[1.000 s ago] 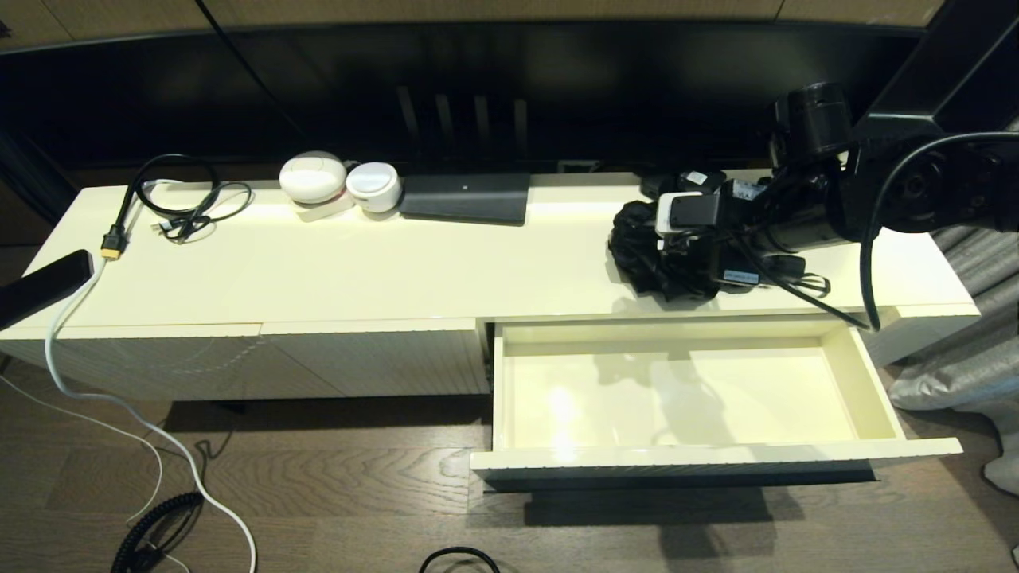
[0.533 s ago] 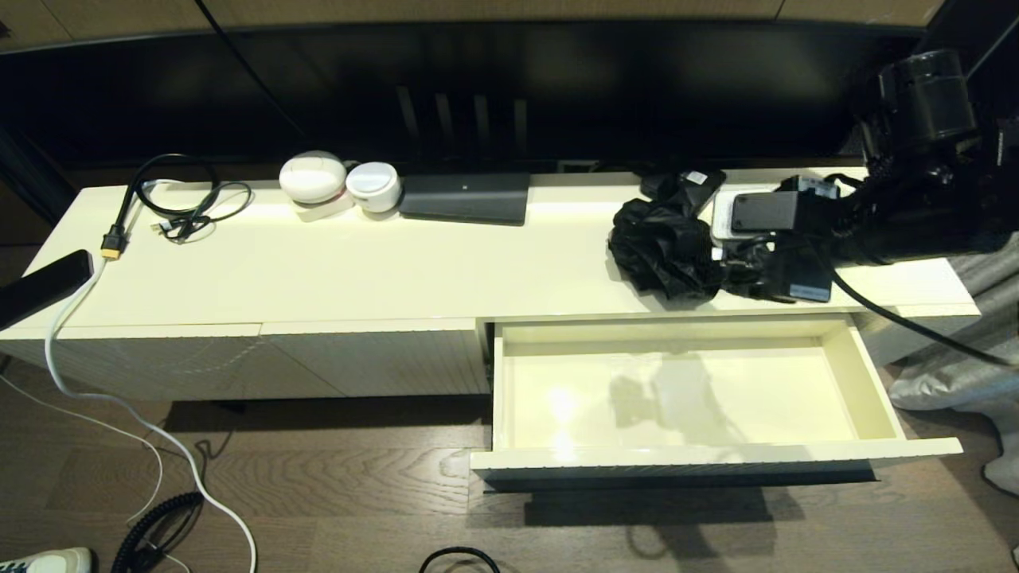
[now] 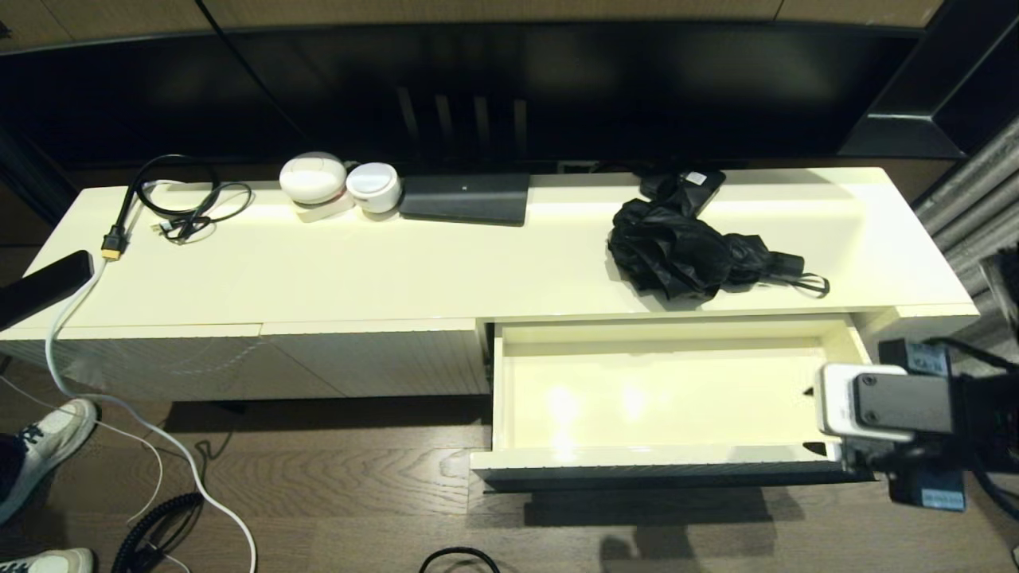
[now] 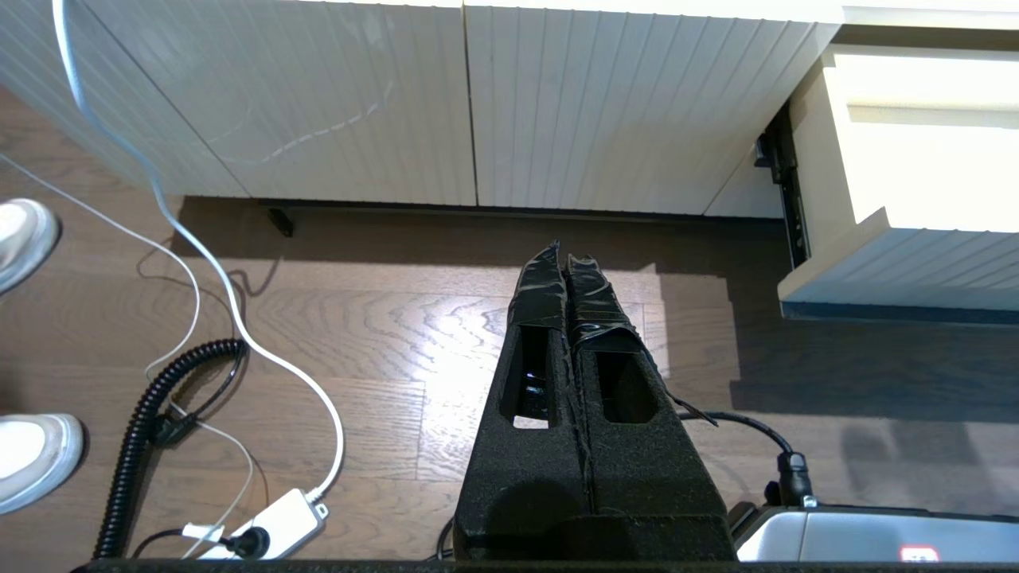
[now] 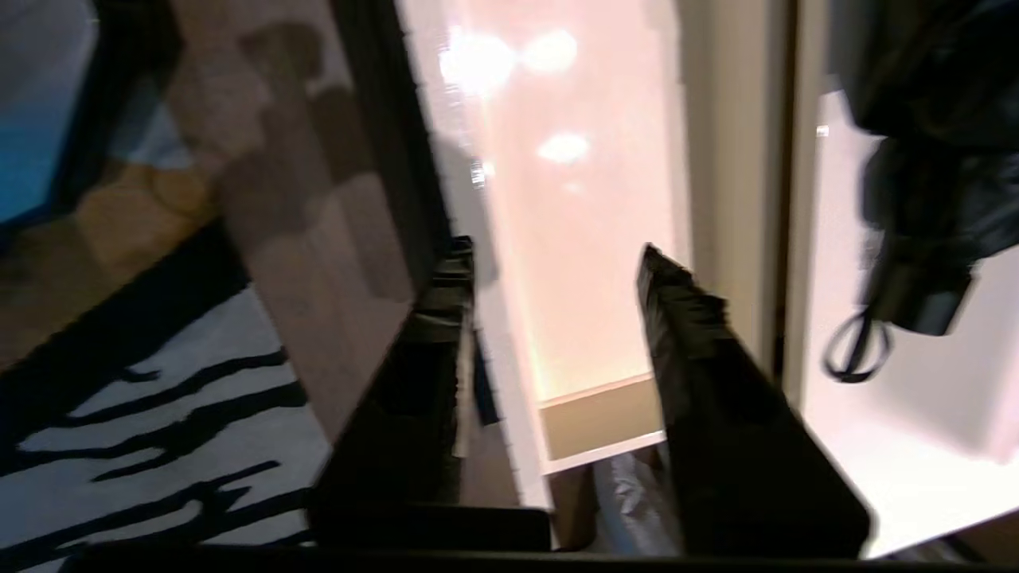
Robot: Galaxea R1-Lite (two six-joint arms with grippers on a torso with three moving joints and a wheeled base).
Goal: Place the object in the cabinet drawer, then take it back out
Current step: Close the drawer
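Observation:
The black folding umbrella (image 3: 685, 259) lies on the cabinet top behind the drawer, its handle and wrist loop (image 3: 808, 282) pointing right, with nothing holding it. The cream drawer (image 3: 637, 459) is pulled out and empty. My right gripper (image 3: 812, 420) is open at the drawer's right front corner. In the right wrist view its fingers (image 5: 446, 318) straddle the drawer's front edge near the end wall (image 5: 597, 418), and the umbrella (image 5: 923, 159) lies apart on the top. My left gripper (image 4: 564, 259) is shut and empty over the floor, left of the drawer front (image 4: 915, 267).
On the cabinet top are coiled cables (image 3: 179, 203), two white round devices (image 3: 338, 183), a dark flat box (image 3: 466, 197) and a small black box with a white label (image 3: 689, 185). A person's shoes (image 3: 48, 442) and cables (image 3: 159, 446) are on the floor at the left.
My right gripper has left the umbrella on the cabinet top, swung right and come to the drawer's right front corner. A person's shoes have come into view at the left.

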